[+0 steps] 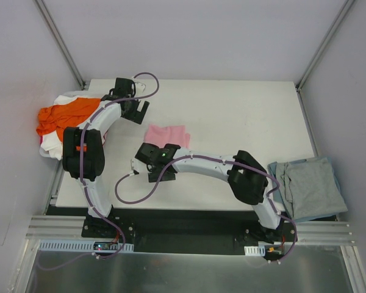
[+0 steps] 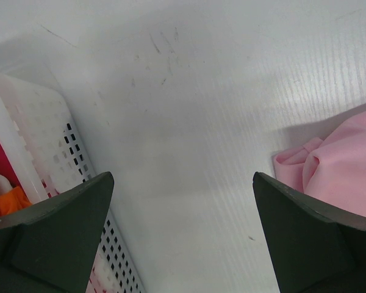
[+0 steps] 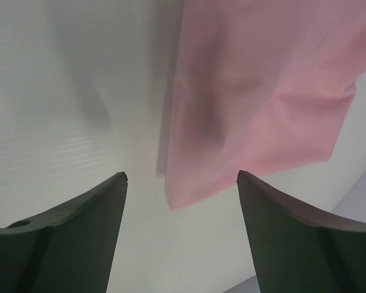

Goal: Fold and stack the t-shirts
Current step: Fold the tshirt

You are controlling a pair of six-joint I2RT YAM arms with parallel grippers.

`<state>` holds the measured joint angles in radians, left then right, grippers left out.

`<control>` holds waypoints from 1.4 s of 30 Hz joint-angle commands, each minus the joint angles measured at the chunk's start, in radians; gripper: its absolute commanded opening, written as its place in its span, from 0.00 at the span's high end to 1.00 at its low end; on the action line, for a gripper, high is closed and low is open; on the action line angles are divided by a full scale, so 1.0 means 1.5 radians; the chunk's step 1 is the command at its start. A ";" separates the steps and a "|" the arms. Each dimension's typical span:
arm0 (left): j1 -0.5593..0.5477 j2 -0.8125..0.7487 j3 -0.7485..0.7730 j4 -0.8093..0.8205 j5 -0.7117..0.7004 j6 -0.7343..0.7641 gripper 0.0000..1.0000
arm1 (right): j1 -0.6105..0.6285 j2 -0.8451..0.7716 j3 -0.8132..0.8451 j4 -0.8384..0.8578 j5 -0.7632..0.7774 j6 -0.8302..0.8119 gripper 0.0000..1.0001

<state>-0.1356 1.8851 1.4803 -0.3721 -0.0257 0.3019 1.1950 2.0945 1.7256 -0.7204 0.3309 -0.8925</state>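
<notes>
Four t-shirts show from the top camera. The pink t-shirt (image 1: 168, 135) lies folded into a small rectangle on the table (image 1: 244, 116), just beyond my right gripper (image 1: 158, 160) and to the right of my left gripper (image 1: 137, 112). The orange t-shirt (image 1: 60, 117) is crumpled on top of the white t-shirt (image 1: 66, 97), behind and to the left of the left gripper. The grey-blue t-shirt (image 1: 311, 186) lies flattened at the table's right edge, well apart from both tools, by the right arm's base.

On the left wrist camera, the left gripper (image 2: 182, 180) hangs spread wide with nothing between its fingers (image 2: 61, 238). A white perforated basket (image 2: 43, 134) sits by the left finger with a bit of orange cloth (image 2: 6, 204) inside; the pink t-shirt (image 2: 344, 177), bunched at its edge, lies by the right finger.

On the right wrist camera, the right gripper (image 3: 182, 177) is also spread and empty. The pink t-shirt (image 3: 262, 91) lies smooth ahead and to the right, one corner reaching between the fingers' line; bare table (image 3: 61, 91) lies to the left.
</notes>
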 commanded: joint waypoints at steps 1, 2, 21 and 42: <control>0.007 -0.017 0.013 0.000 0.013 -0.004 0.01 | -0.002 0.007 0.000 0.020 -0.014 -0.015 0.23; 0.007 -0.018 0.011 0.000 0.013 -0.003 0.01 | -0.003 0.010 0.005 0.019 -0.016 -0.017 0.23; 0.007 -0.019 -0.009 0.000 0.039 -0.006 0.01 | -0.043 0.034 0.026 0.033 -0.051 -0.049 0.11; -0.013 -0.098 -0.029 -0.032 0.206 0.001 0.01 | -0.095 0.005 -0.004 0.026 -0.072 -0.051 0.04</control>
<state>-0.1383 1.8267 1.4239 -0.3870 0.1627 0.2985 1.0588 2.1571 1.7378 -0.6743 0.2207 -0.9623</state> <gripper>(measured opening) 0.993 0.961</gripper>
